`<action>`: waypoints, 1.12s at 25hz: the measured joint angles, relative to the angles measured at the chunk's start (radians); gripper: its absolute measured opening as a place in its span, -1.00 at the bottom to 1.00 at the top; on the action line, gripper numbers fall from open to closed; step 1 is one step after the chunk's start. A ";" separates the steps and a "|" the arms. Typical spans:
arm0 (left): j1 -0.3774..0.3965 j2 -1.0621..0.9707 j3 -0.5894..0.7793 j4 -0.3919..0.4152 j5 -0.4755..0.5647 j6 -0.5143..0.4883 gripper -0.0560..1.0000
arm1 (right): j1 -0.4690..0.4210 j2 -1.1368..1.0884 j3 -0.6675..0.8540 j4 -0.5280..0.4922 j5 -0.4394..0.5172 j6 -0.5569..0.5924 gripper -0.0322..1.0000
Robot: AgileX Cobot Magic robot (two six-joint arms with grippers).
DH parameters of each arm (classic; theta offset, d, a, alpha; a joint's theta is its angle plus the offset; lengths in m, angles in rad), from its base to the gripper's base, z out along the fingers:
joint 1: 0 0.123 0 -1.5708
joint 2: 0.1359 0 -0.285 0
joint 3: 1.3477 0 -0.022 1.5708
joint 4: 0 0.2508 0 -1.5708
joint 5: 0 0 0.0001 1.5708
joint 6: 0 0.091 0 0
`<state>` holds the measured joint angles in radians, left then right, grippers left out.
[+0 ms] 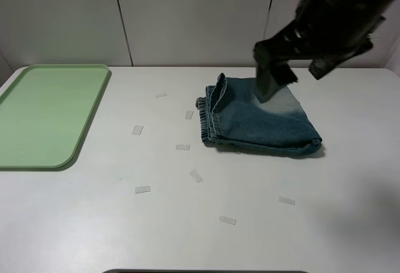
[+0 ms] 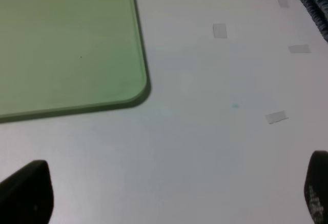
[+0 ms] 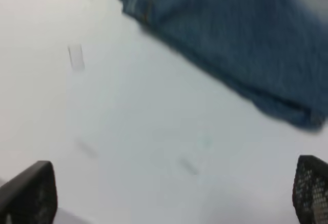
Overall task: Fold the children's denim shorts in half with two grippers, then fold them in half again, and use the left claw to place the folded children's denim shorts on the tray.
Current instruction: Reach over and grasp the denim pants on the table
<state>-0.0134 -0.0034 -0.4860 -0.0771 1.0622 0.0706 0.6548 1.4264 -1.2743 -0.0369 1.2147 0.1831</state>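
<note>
We note a white table. On it: pale green tray far left, folded denim shorts right of centre, small pale strips scattered between.

L gripper jaws wide apart, R gripper likewise spread — R arm slanted downward

White table, clear tape strips scattered; pale panelled wall behind

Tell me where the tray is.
In the exterior high view the tray lies at far left, apart from the shorts at centre right.
</note>
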 joint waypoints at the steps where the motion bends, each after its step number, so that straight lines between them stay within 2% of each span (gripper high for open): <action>1: 0.000 0.000 0.000 0.000 0.000 0.000 0.95 | 0.000 -0.053 0.042 0.000 0.001 0.000 0.40; 6: 0.000 0.000 0.000 0.000 0.000 0.000 0.95 | 0.000 -0.335 0.259 0.003 0.005 0.000 0.40; 19: 0.000 0.000 0.000 0.000 0.000 0.000 0.95 | -0.003 -0.872 0.577 0.003 0.003 0.000 0.40; 22: 0.000 0.000 0.000 0.000 0.000 0.000 0.95 | -0.060 -0.984 0.644 0.003 -0.053 -0.003 0.40; 24: 0.000 0.000 0.000 0.000 0.000 0.000 0.95 | -0.132 -1.066 0.684 0.007 -0.098 -0.021 0.40; 28: 0.000 0.000 0.000 0.000 0.000 0.000 0.95 | -0.280 -1.219 0.735 0.037 -0.156 -0.142 0.40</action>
<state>-0.0134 -0.0034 -0.4860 -0.0771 1.0622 0.0706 0.3749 0.2075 -0.5391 0.0000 1.0588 0.0410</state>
